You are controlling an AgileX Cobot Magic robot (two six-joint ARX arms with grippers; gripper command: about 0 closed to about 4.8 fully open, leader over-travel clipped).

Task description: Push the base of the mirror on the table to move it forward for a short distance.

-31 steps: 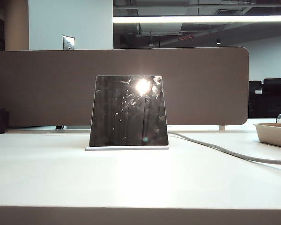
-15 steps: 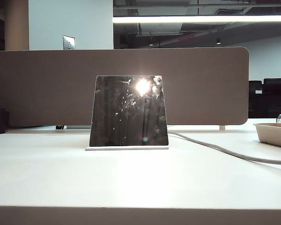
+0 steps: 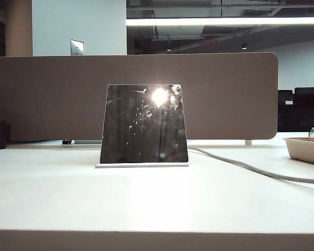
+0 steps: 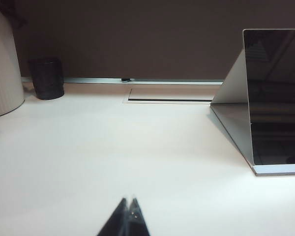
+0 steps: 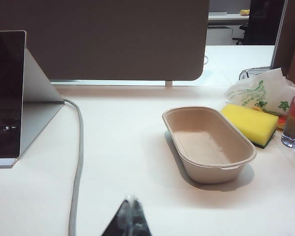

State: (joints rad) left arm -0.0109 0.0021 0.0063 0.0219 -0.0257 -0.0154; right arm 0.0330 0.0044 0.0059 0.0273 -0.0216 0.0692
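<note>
The mirror [image 3: 144,124], a dark smudged trapezoid panel, stands tilted back on the table [image 3: 157,198] in the middle of the exterior view. Its base [image 3: 142,165] is a thin pale slab under the panel. In the left wrist view the mirror [image 4: 275,98] and its base [image 4: 279,170] sit well off to one side of my left gripper [image 4: 129,199], which is shut on nothing above bare table. In the right wrist view the mirror [image 5: 6,93] and base [image 5: 2,162] lie far to the side of my right gripper [image 5: 131,198], also shut and empty. Neither gripper appears in the exterior view.
A grey cable [image 3: 251,170] runs from behind the mirror to the right. A dark grey-brown divider panel [image 3: 225,94] stands behind. A paper bowl [image 5: 207,142], yellow sponge [image 5: 250,123] and plastic bag [image 5: 258,91] sit on the right; a dark cup [image 4: 46,78] and white container [image 4: 2,64] on the left.
</note>
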